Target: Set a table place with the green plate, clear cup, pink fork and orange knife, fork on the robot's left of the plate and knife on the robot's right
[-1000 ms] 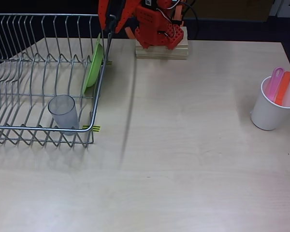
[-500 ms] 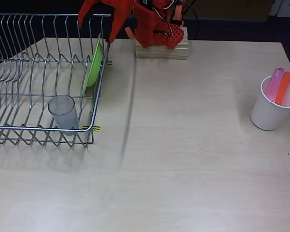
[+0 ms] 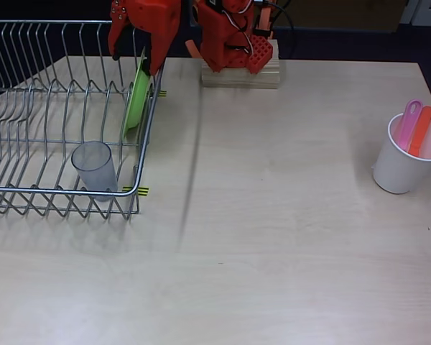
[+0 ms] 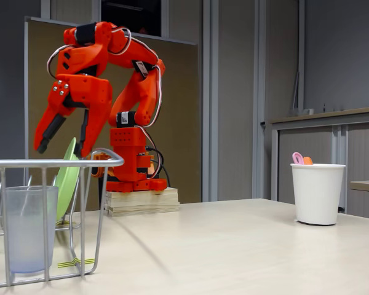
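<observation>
Above the wire rack (image 3: pixel 29 115), the jaws are held open astride the top edge of the upright green plate (image 3: pixel 138 97); contact cannot be judged. The clear cup (image 3: pixel 94 166) is stood in the rack's near corner.

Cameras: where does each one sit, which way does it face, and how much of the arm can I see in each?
Overhead view: above the table, looking down on the dish rack; shows the arm base and open gripper over the green plate.
Fixed view: low at table level, side-on; shows the whole arm, gripper above the plate.
Shared: clear cup, white cup.
</observation>
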Controlling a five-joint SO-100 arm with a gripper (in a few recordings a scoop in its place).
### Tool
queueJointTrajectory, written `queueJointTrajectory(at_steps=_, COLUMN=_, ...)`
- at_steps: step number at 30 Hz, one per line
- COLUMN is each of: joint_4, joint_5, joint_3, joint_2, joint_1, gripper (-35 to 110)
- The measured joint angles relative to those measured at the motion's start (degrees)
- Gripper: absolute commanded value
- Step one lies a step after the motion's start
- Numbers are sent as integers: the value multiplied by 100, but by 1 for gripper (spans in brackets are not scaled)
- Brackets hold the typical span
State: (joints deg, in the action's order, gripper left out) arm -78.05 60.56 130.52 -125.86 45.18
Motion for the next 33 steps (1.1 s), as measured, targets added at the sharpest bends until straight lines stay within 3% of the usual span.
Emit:
queueJointTrajectory(at_steps=8, joint_4=202, joint_5=-343, joint_3=-255, joint_2=606, joint_1=123, gripper=24)
queueJointTrajectory(at_steps=20, joint_4=448, joint_5=-448, joint_3=-448, joint_2=1116, joint_1=176, gripper=0)
queueJointTrajectory(at_steps=33, joint_4=-316, joint_5=-984, joint_3=-1248, joint_2=958, joint_1=220, gripper=0)
